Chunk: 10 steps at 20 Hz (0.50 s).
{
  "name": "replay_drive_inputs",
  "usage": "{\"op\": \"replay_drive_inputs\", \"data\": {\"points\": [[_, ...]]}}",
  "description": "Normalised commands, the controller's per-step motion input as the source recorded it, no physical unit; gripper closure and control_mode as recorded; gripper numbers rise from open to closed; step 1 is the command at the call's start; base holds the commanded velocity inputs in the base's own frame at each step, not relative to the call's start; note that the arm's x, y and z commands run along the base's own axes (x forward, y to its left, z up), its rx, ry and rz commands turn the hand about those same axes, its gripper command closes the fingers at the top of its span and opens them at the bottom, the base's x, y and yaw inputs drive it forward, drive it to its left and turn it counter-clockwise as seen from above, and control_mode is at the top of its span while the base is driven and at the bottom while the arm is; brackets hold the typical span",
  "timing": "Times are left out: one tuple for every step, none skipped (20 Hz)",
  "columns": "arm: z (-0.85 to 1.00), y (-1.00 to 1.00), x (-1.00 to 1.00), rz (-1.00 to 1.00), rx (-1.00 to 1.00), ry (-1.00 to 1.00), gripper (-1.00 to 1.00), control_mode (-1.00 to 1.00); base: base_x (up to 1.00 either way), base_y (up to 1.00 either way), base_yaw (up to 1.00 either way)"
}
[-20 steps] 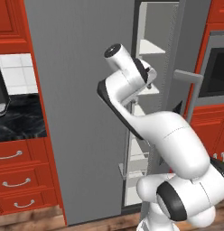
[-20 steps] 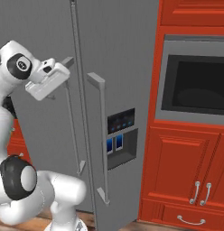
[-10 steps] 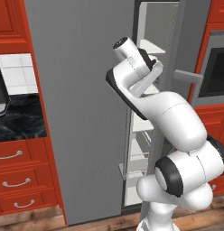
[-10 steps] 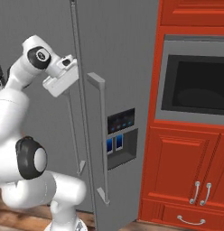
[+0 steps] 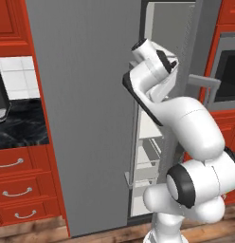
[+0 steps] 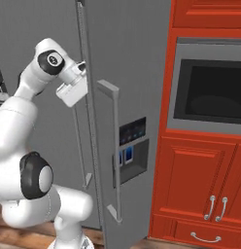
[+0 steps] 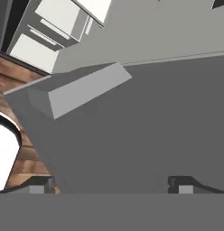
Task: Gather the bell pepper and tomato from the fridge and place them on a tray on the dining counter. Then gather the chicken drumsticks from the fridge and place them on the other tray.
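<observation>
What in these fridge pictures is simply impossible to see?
- Fridge shelves: left base view, the arm and door edge cover most; any food there is hidden.
- Gripper: hand view, only its open tips show at the bottom edge.
- Door handle: right base view, its upper end lies behind the hand.

Glossy white arm (image 5: 185, 123) — rounded links, dark joint rings, black caps; small dark fingers (image 7: 184, 182).

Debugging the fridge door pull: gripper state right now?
gripper: open, fingertips spread wide, holding nothing; it faces the grey door of the fridge, near a handle.
</observation>
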Motion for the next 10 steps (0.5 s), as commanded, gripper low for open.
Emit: {"op": "replay_drive_inputs", "data": {"points": [[0.02, -0.51, -0.39, 0.0, -0.02, 0.02, -1.0, -1.0, 0.0, 0.0, 0.0], [0.03, -0.52, -0.4, -0.01, -0.02, 0.03, -1.0, -1.0, 0.0, 0.0, 0.0], [0.06, -0.54, -0.38, -0.01, -0.01, 0.03, -1.0, -1.0, 0.0, 0.0, 0.0], [0.08, -0.57, -0.28, -0.01, -0.01, 0.05, -1.0, -1.0, 0.0, 0.0, 0.0], [0.1, -0.63, -0.18, -0.01, 0.0, 0.08, -1.0, -1.0, 0.0, 0.0, 0.0], [0.12, -0.74, -0.15, -0.01, 0.0, 0.09, -1.0, -1.0, 0.0, 0.0, 0.0], [0.13, -0.78, -0.15, 0.0, 0.0, 0.09, -1.0, -1.0, 0.0, 0.0, 0.0], [0.12, -0.78, -0.14, -0.01, 0.0, 0.09, -1.0, -1.0, 0.0, 0.0, 0.0], [0.11, -0.79, -0.12, -0.01, 0.0, 0.1, -1.0, -1.0, 0.0, 0.0, 0.0], [0.11, -0.8, -0.1, -0.01, 0.0, 0.1, -1.0, -1.0, 0.0, 0.0, 0.0]]}}
